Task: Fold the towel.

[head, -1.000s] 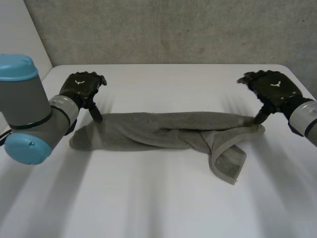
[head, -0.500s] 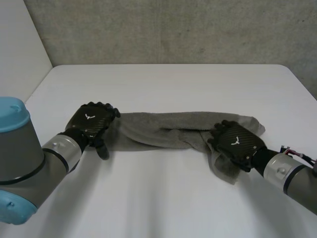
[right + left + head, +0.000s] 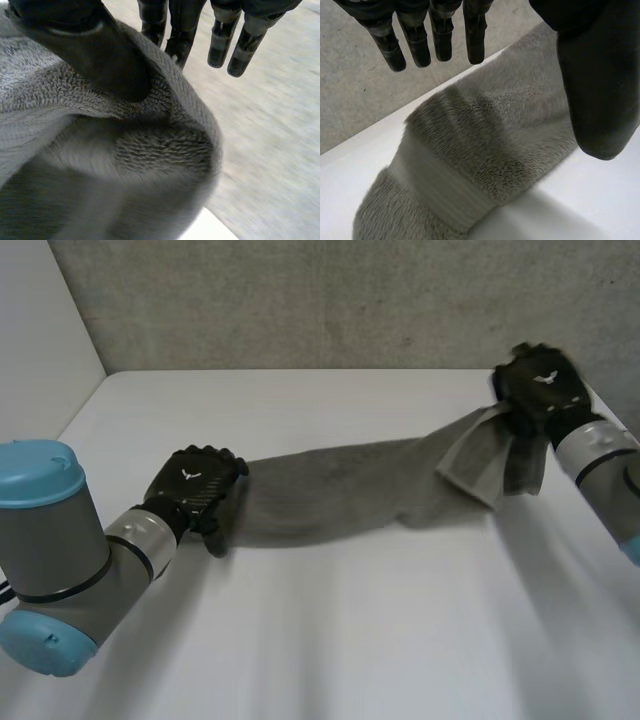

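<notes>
A grey towel [image 3: 340, 495] lies stretched in a long bunched strip across the white table [image 3: 350, 640]. My left hand [image 3: 195, 488] rests at the towel's left end, open. Its straight fingers [image 3: 440, 35] hover over the cloth [image 3: 490, 150] and its thumb [image 3: 595, 90] stands beside it. My right hand [image 3: 540, 390] is raised above the table's far right and is shut on the towel's right end. There the thumb [image 3: 95, 45] pinches the cloth [image 3: 150, 165] against the fingers behind it. A loose flap [image 3: 480, 465] hangs below that hand.
A grey wall [image 3: 350, 300] runs behind the table's far edge. The table's left edge [image 3: 75, 425] lies close to my left arm [image 3: 60, 560]. Bare table surface lies in front of the towel.
My right hand came down on the towel's right end, closed on it and lifted it up and to the far right, stretching the towel. My left hand moved back and down at the left end and stays there.
</notes>
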{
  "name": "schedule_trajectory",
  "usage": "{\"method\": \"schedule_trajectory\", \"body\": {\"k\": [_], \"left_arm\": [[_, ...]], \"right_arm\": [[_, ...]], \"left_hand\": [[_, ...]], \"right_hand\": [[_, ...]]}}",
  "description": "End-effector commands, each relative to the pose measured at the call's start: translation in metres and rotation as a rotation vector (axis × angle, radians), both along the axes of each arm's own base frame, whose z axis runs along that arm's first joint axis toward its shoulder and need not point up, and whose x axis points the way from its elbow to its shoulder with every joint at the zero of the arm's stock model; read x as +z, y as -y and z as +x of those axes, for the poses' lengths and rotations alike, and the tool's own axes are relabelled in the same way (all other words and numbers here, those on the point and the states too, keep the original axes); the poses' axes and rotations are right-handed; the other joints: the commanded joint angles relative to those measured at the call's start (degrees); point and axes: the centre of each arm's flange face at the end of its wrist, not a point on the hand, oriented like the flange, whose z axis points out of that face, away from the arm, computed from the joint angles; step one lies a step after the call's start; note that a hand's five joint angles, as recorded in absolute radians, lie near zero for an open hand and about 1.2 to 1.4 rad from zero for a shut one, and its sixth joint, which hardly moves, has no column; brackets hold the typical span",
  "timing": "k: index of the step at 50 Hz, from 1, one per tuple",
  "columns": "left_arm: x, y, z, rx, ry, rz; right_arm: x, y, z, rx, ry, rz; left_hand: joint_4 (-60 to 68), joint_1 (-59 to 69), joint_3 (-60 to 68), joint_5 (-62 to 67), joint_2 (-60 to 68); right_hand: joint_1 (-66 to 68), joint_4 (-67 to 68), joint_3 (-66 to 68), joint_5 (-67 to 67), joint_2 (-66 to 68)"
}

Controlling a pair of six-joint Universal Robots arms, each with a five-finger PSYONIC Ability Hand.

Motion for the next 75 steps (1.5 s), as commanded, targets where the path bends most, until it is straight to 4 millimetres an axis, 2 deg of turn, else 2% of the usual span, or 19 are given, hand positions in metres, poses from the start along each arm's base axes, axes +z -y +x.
{"method": "schedule_trajectory", "body": {"k": [1,12,13,14,15,16,25,36,50,64,66,68,69,70,71,72,73,74,75], "left_arm": [[0.000,0.002,0.002,0.007,-0.002,-0.007],[0.001,0.008,0.002,0.013,-0.010,-0.028],[0.000,0.009,0.001,0.015,-0.012,-0.034],[0.000,0.009,0.001,0.015,-0.012,-0.034],[-0.002,0.011,0.001,0.016,-0.014,-0.040],[-0.002,0.013,0.001,0.016,-0.017,-0.049],[-0.005,0.024,-0.003,0.015,-0.026,-0.068],[-0.018,0.029,-0.006,0.010,-0.007,-0.020],[-0.032,0.041,-0.016,-0.024,0.065,-0.049],[-0.041,0.072,-0.027,-0.020,0.054,-0.081],[-0.046,0.074,-0.028,-0.020,0.059,-0.068],[-0.050,0.075,-0.028,-0.022,0.064,-0.052],[-0.055,0.074,-0.029,-0.025,0.072,-0.032],[-0.058,0.072,-0.029,-0.027,0.080,-0.009],[-0.058,0.072,-0.029,-0.027,0.080,-0.009],[-0.060,0.070,-0.029,-0.030,0.088,0.011],[-0.060,0.070,-0.029,-0.030,0.088,0.011],[-0.059,0.068,-0.028,-0.031,0.091,0.024],[-0.059,0.068,-0.028,-0.031,0.091,0.024]], "right_arm": [[-0.014,0.021,-0.022,-0.159,-0.133,0.025],[-0.021,0.026,-0.043,-0.293,-0.168,0.052],[-0.024,0.023,-0.041,-0.277,-0.173,0.062],[-0.027,0.019,-0.040,-0.256,-0.177,0.075],[-0.027,0.019,-0.040,-0.256,-0.177,0.075],[-0.028,0.015,-0.038,-0.230,-0.176,0.081],[-0.018,-0.019,-0.023,-0.070,-0.161,0.077],[-0.028,-0.030,-0.024,-0.043,-0.174,0.116],[-0.044,-0.018,-0.031,0.023,-0.242,0.145],[-0.047,0.038,-0.044,-0.171,-0.227,0.122],[-0.050,0.043,-0.044,-0.173,-0.223,0.126],[-0.056,0.047,-0.043,-0.169,-0.220,0.141],[-0.056,0.047,-0.043,-0.168,-0.220,0.141],[-0.059,0.047,-0.043,-0.164,-0.220,0.155],[-0.059,0.047,-0.043,-0.164,-0.220,0.155],[-0.061,0.045,-0.042,-0.154,-0.219,0.168],[-0.063,0.043,-0.041,-0.137,-0.214,0.183],[-0.063,0.043,-0.041,-0.137,-0.214,0.183],[-0.062,0.038,-0.039,-0.115,-0.199,0.193]], "left_hand": [[-3.11,-2.47,-2.77,-0.61,-1.96],[-3.11,-2.47,-2.77,-0.61,-1.96],[-3.11,-2.30,-2.77,-0.45,-1.79],[-3.11,-2.30,-2.77,-0.44,-1.79],[-3.11,-2.30,-2.77,-0.44,-1.79],[-3.11,-2.13,-2.77,-0.28,-1.63],[-3.11,-0.28,-2.77,1.57,0.23],[-3.11,-0.28,-2.77,1.57,0.23],[-3.11,12.67,-2.77,14.53,13.18],[-3.11,12.67,-2.77,14.52,13.17],[-3.11,13.85,-2.77,15.70,14.35],[-3.11,17.88,-2.77,19.74,18.39],[-3.11,25.54,-2.77,27.40,26.05],[-3.11,38.61,-2.77,40.47,39.12],[-3.11,38.74,-2.77,40.60,39.25],[-3.11,49.90,-2.77,51.76,50.41],[-3.11,50.01,-2.77,51.87,50.52],[-3.11,62.67,-2.77,64.53,63.18],[-3.11,62.80,-2.77,64.65,63.30]], "right_hand": [[4.70,-4.37,-2.66,3.51,6.40],[4.70,-4.37,-2.66,3.51,6.40],[-10.39,-4.37,-2.66,-11.59,-8.69],[-50.18,-4.37,-2.66,-51.37,-48.48],[-50.58,-4.37,-2.66,-51.77,-48.87],[-65.30,-4.37,-2.66,-66.49,-63.60],[-65.30,-4.37,-2.66,-66.49,-63.60],[-65.30,-4.37,-2.66,-66.49,-63.60],[-65.30,-4.37,-2.66,-66.49,-63.60],[-64.27,-4.37,-2.66,-65.47,-62.57],[-56.81,-4.37,-2.66,-58.00,-55.10],[-34.56,-4.37,-2.66,-35.75,-32.86],[-34.43,-4.37,-2.66,-35.63,-32.73],[-20.61,-4.37,-2.66,-21.80,-18.91],[-20.47,-4.37,-2.66,-21.67,-18.77],[-4.82,-4.37,-2.66,-6.01,-3.12],[4.60,-4.37,-2.66,3.41,6.31],[4.70,-4.37,-2.66,3.51,6.40],[4.70,-4.37,-2.66,3.51,6.40]]}}
